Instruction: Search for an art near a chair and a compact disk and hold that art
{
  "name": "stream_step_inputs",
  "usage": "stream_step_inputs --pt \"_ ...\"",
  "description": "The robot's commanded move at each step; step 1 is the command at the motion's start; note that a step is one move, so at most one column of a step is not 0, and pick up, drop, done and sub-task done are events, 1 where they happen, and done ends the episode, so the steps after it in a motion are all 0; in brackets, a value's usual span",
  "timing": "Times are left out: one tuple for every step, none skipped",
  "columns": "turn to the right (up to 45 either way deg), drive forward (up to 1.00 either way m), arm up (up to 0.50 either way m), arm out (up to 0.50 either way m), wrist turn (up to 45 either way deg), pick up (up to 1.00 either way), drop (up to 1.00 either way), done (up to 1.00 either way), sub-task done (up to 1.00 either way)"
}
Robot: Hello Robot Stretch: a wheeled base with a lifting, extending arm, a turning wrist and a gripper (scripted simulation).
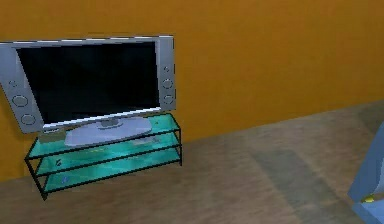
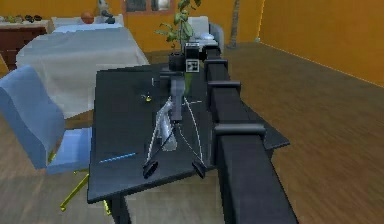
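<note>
A dark table (image 2: 120,120) stands in the arm side view, with a blue chair (image 2: 35,115) against its left edge. On the tabletop lies a grey, metallic, sculpture-like piece (image 2: 163,135). The arm's dark bar rises along the table's right edge to two white marked squares. From them my gripper (image 2: 170,95) reaches toward the camera, its thin fingers on either side of the grey piece. I cannot tell whether it holds anything. A thin blue streak (image 2: 118,157) and a small pale blob (image 2: 145,97) lie on the tabletop; neither is clear enough to name.
A table with a white cloth (image 2: 80,50) stands beyond the dark table, and a potted plant (image 2: 180,25) at the dark table's far end. Wooden floor runs along the arm side view's right beside orange walls. In the forward view, a television (image 1: 90,80) sits on a glass stand (image 1: 105,155).
</note>
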Motion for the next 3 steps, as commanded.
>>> stream_step_inputs --pt "0.0 0.00 0.00 0.00 45.0 0.00 0.00 0.00 0.00" --pt "0.0 0.00 0.00 0.00 45.0 0.00 0.00 0.00 0.00" --pt "0.0 0.00 0.00 0.00 45.0 0.00 0.00 0.00 0.00"
